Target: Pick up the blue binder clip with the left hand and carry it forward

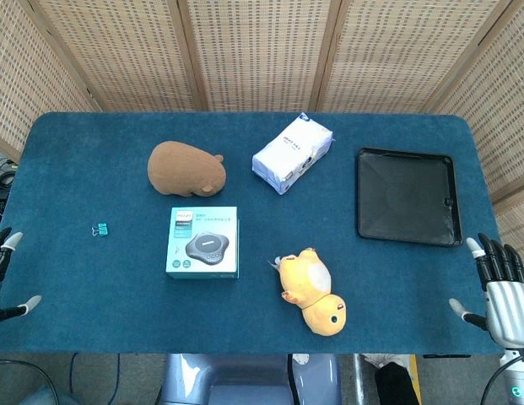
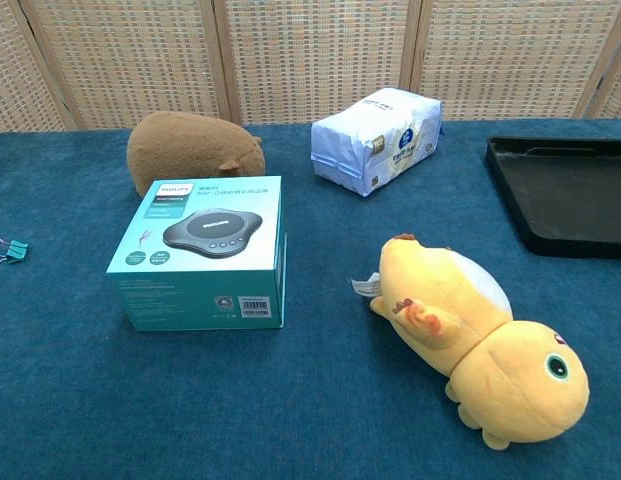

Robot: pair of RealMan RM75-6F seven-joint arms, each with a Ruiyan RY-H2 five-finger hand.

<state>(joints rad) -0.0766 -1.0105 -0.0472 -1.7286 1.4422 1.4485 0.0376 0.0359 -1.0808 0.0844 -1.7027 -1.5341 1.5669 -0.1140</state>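
Note:
The blue binder clip [image 1: 100, 229] is a small teal clip lying on the blue table cloth, left of the teal box; in the chest view the binder clip [image 2: 14, 250] shows at the far left edge. My left hand [image 1: 0, 274] sits at the table's left front corner, fingers apart, empty, well short of the clip. At the right front corner my right hand [image 1: 498, 283] is open with fingers spread, holding nothing. Neither hand shows in the chest view.
A teal speaker box [image 1: 203, 242] stands mid-table. Behind it lies a brown plush [image 1: 186, 169]; a white tissue pack [image 1: 292, 153] is at the back centre. A yellow duck plush [image 1: 313, 291] lies near the front. A black tray [image 1: 407, 196] sits on the right.

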